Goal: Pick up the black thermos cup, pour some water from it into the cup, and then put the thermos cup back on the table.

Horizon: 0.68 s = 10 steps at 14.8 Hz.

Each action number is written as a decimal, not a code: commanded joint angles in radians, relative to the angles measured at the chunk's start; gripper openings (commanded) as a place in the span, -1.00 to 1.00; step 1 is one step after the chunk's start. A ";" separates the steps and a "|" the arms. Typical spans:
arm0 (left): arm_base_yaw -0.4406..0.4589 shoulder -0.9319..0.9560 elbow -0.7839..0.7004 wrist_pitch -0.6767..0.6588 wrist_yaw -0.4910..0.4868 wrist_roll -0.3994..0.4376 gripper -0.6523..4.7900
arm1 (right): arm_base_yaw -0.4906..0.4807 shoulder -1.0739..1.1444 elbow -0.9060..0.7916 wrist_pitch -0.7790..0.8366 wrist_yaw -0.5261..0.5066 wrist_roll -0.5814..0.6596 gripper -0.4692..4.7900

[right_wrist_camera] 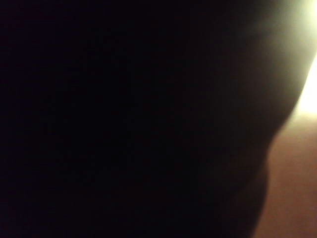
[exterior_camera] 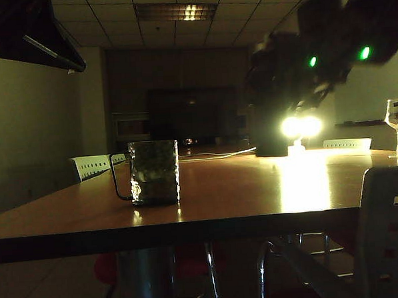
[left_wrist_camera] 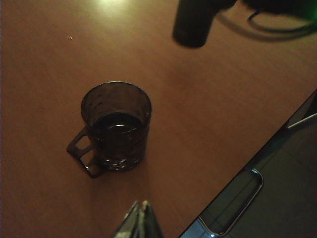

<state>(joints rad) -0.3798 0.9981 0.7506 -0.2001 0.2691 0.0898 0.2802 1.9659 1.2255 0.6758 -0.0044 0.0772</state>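
Cup [left_wrist_camera: 117, 128]: water is held (pour judged done). Black thermos cup [left_wrist_camera: 194, 22]: gripped by right gripper [exterior_camera: 295, 77], set-down pending. Left gripper [left_wrist_camera: 141, 223]: closed, empty, above the cup.

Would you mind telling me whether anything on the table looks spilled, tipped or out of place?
Nothing stands out. The dark, smoky-tinted dimpled glass mug stands upright on the glossy brown wooden table with no puddle visible around it, and the stemmed wine glass stands upright too.
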 commanded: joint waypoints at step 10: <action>-0.001 -0.002 0.005 -0.002 0.008 0.000 -0.78 | 0.003 0.098 0.010 0.113 -0.041 0.001 0.27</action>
<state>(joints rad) -0.3794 0.9981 0.7506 -0.2066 0.2695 0.0898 0.2802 2.0747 1.2255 0.7197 -0.0250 0.0776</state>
